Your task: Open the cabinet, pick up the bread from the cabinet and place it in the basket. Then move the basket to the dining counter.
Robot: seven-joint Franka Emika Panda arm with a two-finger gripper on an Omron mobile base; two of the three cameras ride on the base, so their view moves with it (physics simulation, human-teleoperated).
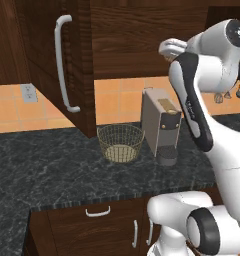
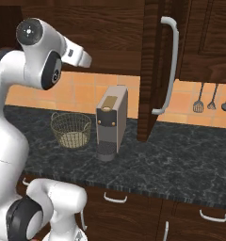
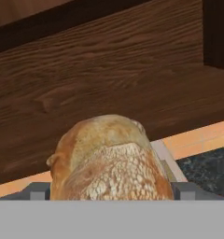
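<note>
The gripper (image 3: 111,191) has its jaws set wide apart, and the bread (image 3: 109,158) sits directly between them, its floured crust spanning the whole gap from one dark fingertip (image 3: 39,191) to the other. The loaf appears to reach both pads, but the hand view does not resolve whether they press on it, so a firm grip cannot be confirmed. Immediately beyond the loaf runs a broad dark-brown wooden board of the cabinet (image 3: 109,84), with a strip of orange wall tile (image 3: 202,140) and a corner of black speckled counter (image 3: 207,172) below it. In the base views the gripper (image 1: 171,48) (image 2: 83,57) is raised high, level with the lower edge of the cabinet (image 1: 142,35) (image 2: 110,37). Below it on the black counter (image 1: 42,170) (image 2: 181,155) stands a grey coffee machine (image 1: 162,125) (image 2: 111,122). The basket (image 1: 120,142) (image 2: 71,129) stands upright just beside that machine, lower than the gripper and to its left. In the left base view, a cabinet door (image 1: 74,60) with a long silver handle (image 1: 61,65) stands open farther left of the gripper. In the right base view, a second door (image 2: 155,61) with its handle (image 2: 170,66) stands open to the gripper's right. Kitchen utensils (image 2: 211,101) hang on the wall beyond it.
</note>
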